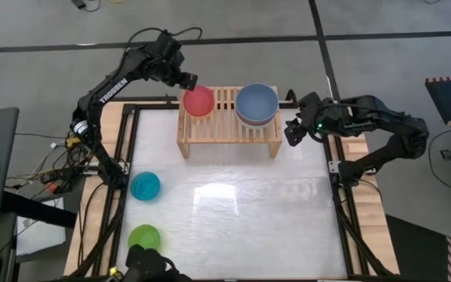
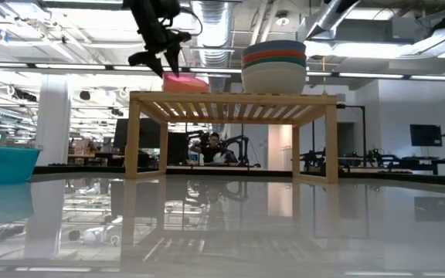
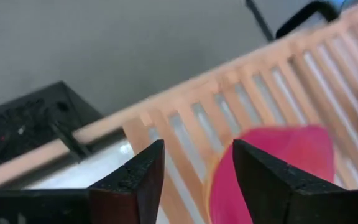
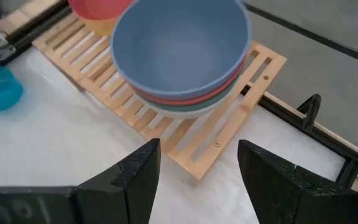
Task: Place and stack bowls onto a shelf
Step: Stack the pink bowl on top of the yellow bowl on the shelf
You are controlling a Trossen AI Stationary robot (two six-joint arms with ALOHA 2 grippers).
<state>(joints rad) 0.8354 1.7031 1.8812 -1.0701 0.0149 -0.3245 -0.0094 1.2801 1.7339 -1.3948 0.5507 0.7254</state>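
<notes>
The light-wood shelf [image 1: 229, 125] stands at the table's far side. On its left part sits the pink bowl [image 1: 198, 101], nested in a yellow bowl [image 4: 101, 26]. On its right part stands a stack with the blue bowl [image 1: 257, 102] on top, then red, teal and cream [image 2: 274, 66]. The cyan bowl [image 1: 145, 186] and the lime green bowl [image 1: 143, 236] rest on the table at the left. My left gripper [image 1: 186, 81] is open just above the pink bowl's far-left rim [image 3: 278, 168]. My right gripper [image 1: 292, 131] is open and empty to the right of the shelf.
The black table frame [image 1: 131, 141] runs along the edges. Free white table surface [image 1: 241, 204] lies in front of the shelf. A person [image 2: 215, 147] sits far behind the table in the low view.
</notes>
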